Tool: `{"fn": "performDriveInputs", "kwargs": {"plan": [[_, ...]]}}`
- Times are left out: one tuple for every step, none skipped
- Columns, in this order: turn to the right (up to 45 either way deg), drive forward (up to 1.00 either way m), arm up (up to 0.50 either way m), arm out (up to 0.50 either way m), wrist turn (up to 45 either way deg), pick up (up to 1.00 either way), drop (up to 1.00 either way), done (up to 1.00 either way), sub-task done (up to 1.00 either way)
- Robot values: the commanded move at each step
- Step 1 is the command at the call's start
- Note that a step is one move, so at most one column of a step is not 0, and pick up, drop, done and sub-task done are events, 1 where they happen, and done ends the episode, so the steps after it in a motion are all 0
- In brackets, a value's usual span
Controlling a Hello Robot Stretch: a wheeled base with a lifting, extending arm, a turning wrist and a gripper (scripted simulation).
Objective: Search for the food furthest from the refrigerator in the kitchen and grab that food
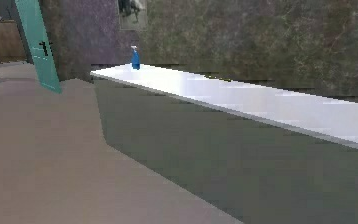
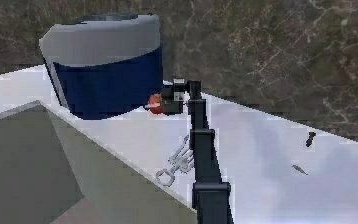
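A small red round thing [image 2: 155,104], perhaps a piece of food, shows on the white countertop [image 2: 267,140] at the foot of a big blue and grey cylinder [image 2: 102,65]. The dark arm [image 2: 209,165] rises from the arm side view's bottom edge, and the gripper [image 2: 163,100] is at that red thing. I cannot tell whether the gripper holds anything, since the red thing is at its far end with the countertop behind. The same long white counter [image 1: 247,100] runs across the forward view.
A blue spray bottle [image 1: 135,58] stands at the counter's far end. A teal door [image 1: 37,45] is at the forward view's left, a picture [image 1: 132,10] on the dark wall. A metal wire utensil [image 2: 177,160] lies by the arm, and two small dark bits [image 2: 309,140] lie farther right.
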Motion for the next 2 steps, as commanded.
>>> {"fn": "performDriveInputs", "kwargs": {"plan": [[0.0,0.0,0.1,0.0,0.0,0.0,0.0,0.0,0.0],[0.0,0.0,0.0,0.0,0.0,0.0,0.0,1.0,0.0]]}}
